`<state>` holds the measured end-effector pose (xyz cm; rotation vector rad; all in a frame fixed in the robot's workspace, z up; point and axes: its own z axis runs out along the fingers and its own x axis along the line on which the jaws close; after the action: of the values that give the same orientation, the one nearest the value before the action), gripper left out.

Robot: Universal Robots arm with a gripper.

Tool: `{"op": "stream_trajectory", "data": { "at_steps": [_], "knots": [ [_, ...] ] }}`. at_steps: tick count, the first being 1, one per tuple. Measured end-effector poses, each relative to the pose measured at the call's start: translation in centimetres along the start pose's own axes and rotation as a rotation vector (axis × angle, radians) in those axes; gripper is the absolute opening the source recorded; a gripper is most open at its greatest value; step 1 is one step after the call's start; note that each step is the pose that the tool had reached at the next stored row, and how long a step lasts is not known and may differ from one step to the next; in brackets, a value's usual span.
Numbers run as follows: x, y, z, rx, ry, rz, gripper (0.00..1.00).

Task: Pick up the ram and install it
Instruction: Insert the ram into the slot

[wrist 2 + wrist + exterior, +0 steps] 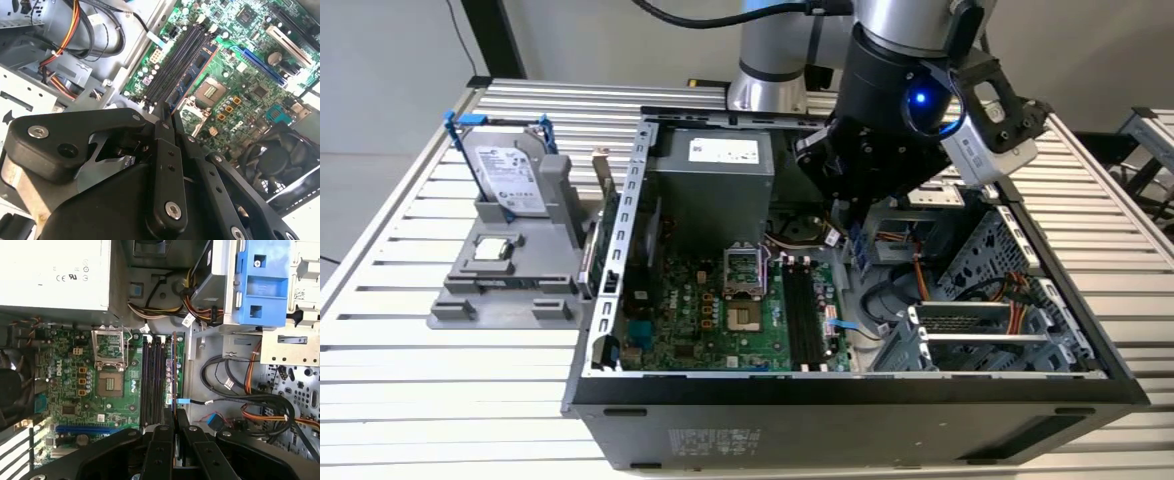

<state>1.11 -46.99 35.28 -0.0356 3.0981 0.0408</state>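
Observation:
My gripper (175, 416) is shut on the ram (173, 371), a thin board seen edge-on that runs out from between the black fingers (161, 440). In the second wrist view the ram (192, 75) shows its chip side, held by the gripper (168, 112). It runs lengthwise along the black memory slots (152, 380) on the green motherboard (70, 390), close beside the outermost slot. I cannot tell whether it touches a slot. In the exterior view the gripper (845, 215) hangs inside the open computer case (854, 410), to the right of the far end of the slots (803, 320).
A grey stand on the exterior view's left holds a silver hard drive (507, 175) and a small processor chip (491, 250). Inside the case are the power supply (714, 165), the open processor socket (110, 385), orange and black cables (260, 410), a blue bracket (260, 290) and a metal drive cage (987, 310).

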Motion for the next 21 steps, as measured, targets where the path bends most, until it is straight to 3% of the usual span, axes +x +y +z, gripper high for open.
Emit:
{"op": "stream_trajectory", "data": {
  "at_steps": [2, 7, 21],
  "knots": [
    [0.02, 0.01, 0.35, 0.0000, 0.0000, 0.000, 0.00],
    [0.02, 0.01, 0.45, 0.0004, 0.0000, 0.000, 0.00],
    [0.13, -0.05, 2.97, 0.0035, -0.0002, 0.012, 0.00]
  ]
}}
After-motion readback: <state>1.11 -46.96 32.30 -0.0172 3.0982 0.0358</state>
